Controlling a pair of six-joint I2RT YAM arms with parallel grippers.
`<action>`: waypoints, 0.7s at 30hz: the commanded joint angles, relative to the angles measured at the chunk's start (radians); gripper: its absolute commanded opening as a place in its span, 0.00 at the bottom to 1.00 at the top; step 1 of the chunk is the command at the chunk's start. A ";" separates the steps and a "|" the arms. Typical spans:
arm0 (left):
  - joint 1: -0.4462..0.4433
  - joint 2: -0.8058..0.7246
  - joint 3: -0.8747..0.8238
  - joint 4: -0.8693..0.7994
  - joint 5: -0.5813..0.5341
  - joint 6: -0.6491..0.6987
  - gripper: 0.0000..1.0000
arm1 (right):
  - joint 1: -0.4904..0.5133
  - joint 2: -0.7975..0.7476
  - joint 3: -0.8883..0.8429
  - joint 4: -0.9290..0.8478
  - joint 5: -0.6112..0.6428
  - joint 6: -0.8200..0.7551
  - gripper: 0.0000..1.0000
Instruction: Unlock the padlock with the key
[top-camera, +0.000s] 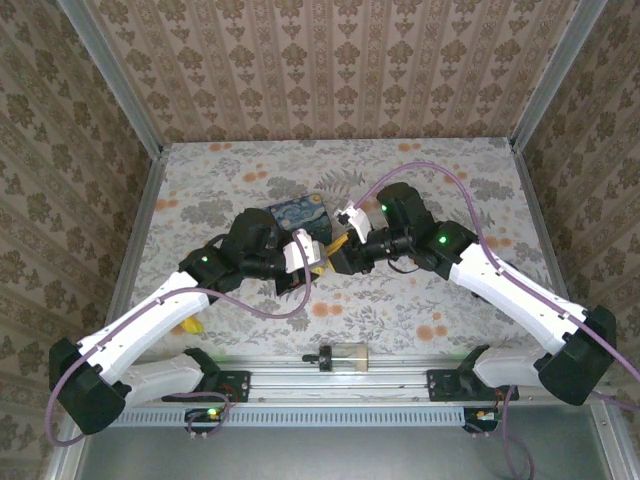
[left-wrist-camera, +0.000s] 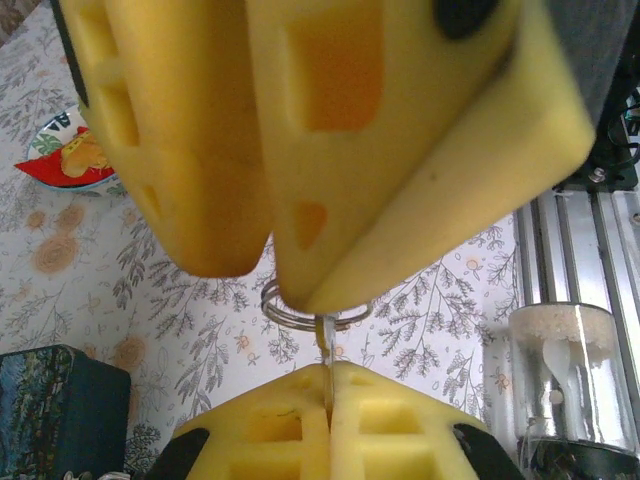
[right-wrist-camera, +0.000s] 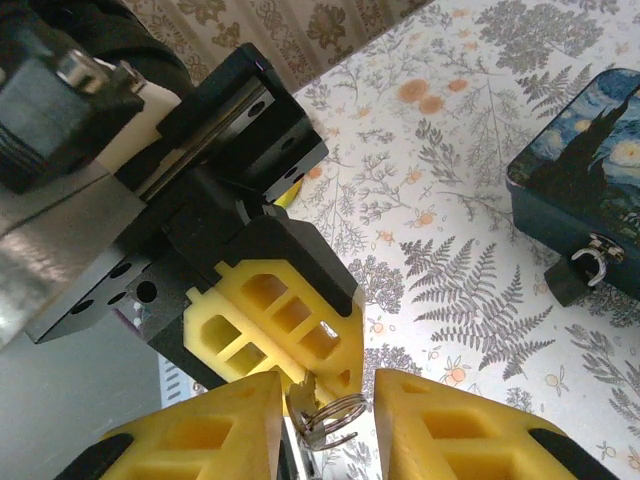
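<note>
Pinches the key (left-wrist-camera: 324, 345) blade tight in the left gripper (left-wrist-camera: 328, 385) — offers its ring (right-wrist-camera: 340, 412) between the 2 parted fingers of the right gripper (right-wrist-camera: 330, 400), seemingly for a regrasp.

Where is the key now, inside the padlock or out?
Out. The key is pinched between yellow fingers, apart from the padlock by the blue box.

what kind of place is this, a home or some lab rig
Probably a staged robot test cell, not a home: wallpapered panels set in an aluminium frame box in a flowery tabletop, and two robot arms sit on a rail at its near edge.
</note>
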 joint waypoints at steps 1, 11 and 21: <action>0.009 -0.005 0.030 -0.021 0.029 0.023 0.00 | 0.015 0.017 0.038 -0.039 -0.028 -0.019 0.32; 0.010 -0.007 0.026 -0.017 0.028 0.023 0.00 | 0.020 0.013 0.035 -0.050 0.017 -0.031 0.19; 0.011 -0.036 0.005 0.013 0.002 0.011 0.00 | 0.020 0.003 0.022 -0.053 0.084 -0.030 0.00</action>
